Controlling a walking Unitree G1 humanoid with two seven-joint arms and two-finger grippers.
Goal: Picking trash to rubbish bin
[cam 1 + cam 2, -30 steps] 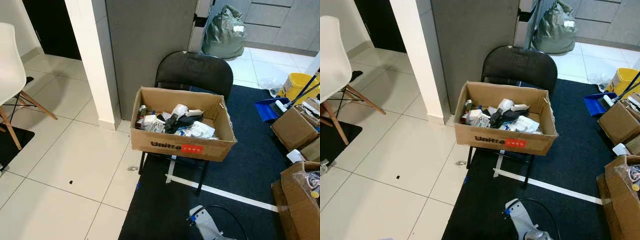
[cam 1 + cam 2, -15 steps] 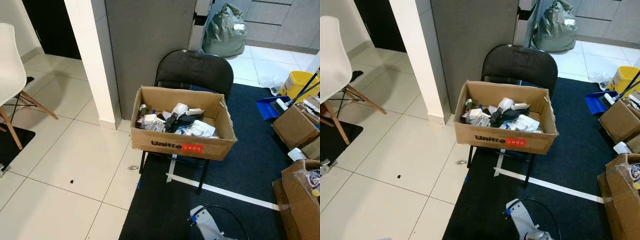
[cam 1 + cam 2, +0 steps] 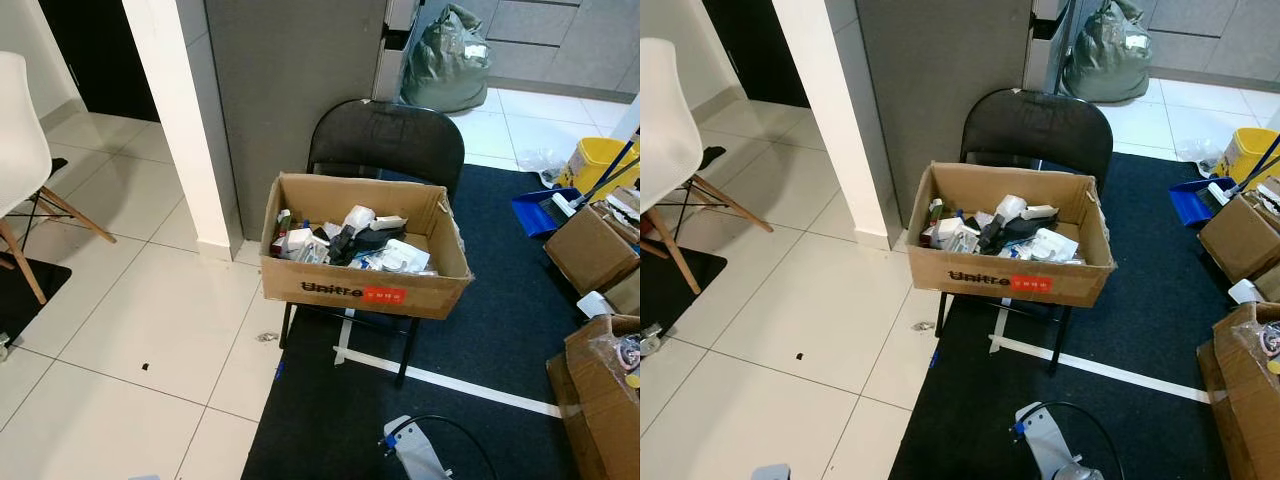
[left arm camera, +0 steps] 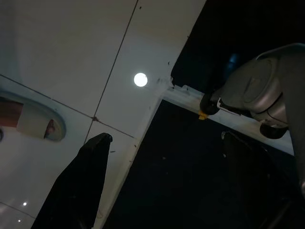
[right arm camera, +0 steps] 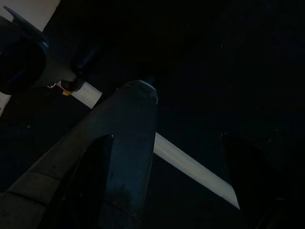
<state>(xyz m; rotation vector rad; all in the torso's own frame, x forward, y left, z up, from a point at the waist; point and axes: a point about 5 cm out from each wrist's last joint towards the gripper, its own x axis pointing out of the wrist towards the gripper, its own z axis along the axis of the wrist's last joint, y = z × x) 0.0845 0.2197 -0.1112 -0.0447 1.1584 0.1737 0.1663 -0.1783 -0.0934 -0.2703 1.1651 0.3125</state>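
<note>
Pale floor tiles [image 3: 150, 320] meeting dark carpet [image 3: 500, 330]. Cardboard box [image 3: 365, 290] of trash [image 3: 350, 245] sitting on black folding chair [image 3: 385, 140]. Left gripper [image 4: 167, 181] and right gripper [image 5: 167, 181] hanging splayed, grasping nothing. Probably approaching; next, closing in and reaching into box.

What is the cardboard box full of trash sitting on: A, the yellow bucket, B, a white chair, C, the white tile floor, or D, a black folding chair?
D: the cardboard box rests on the seat of the black folding chair, whose backrest rises behind it.
</note>
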